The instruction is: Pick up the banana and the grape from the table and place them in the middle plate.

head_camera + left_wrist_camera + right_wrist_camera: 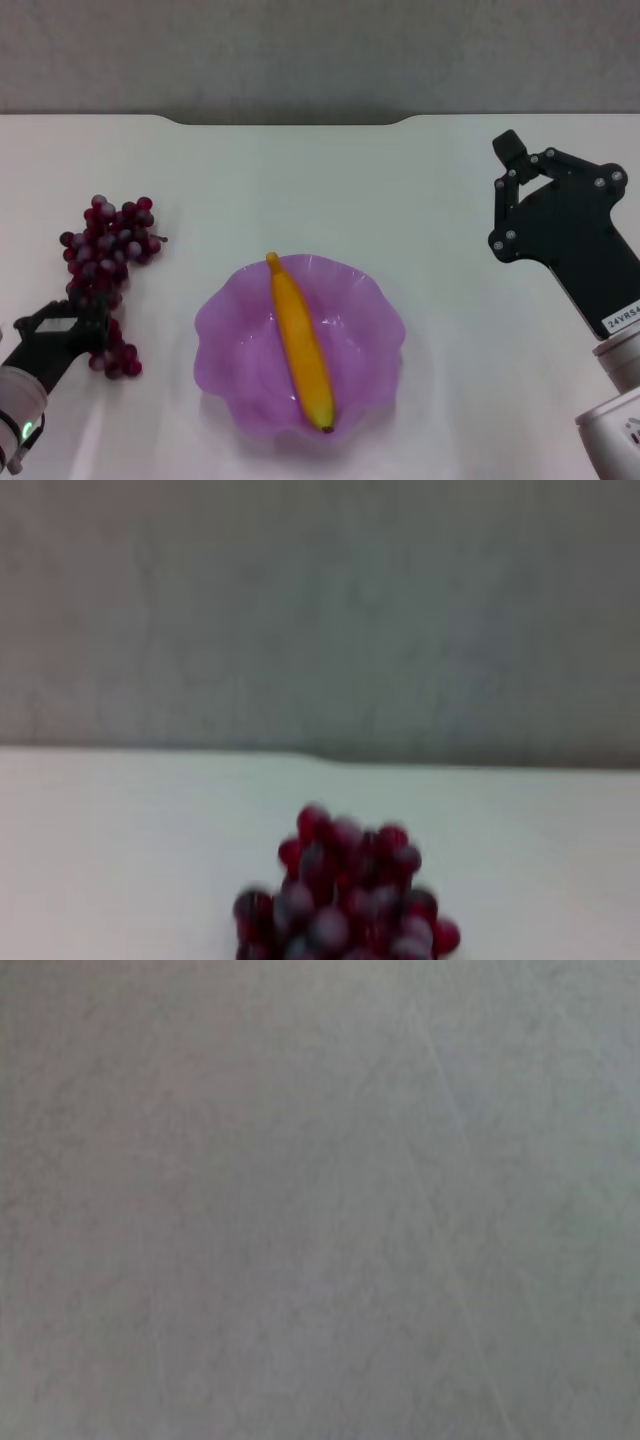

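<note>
Low at the near left, my left gripper point(75, 330) sat against the near end of the grape point(105, 270); whether its fingers had closed I couldn't tell. Banana point(302, 342) already lay across the plate point(225, 340), so my right gripper point(515, 190) hung raised, clear of the table point(330, 190).

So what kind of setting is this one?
Probably a lab-style test bench: a plain white table against a bare grey wall, with only a purple plate, banana and grapes set out.
</note>
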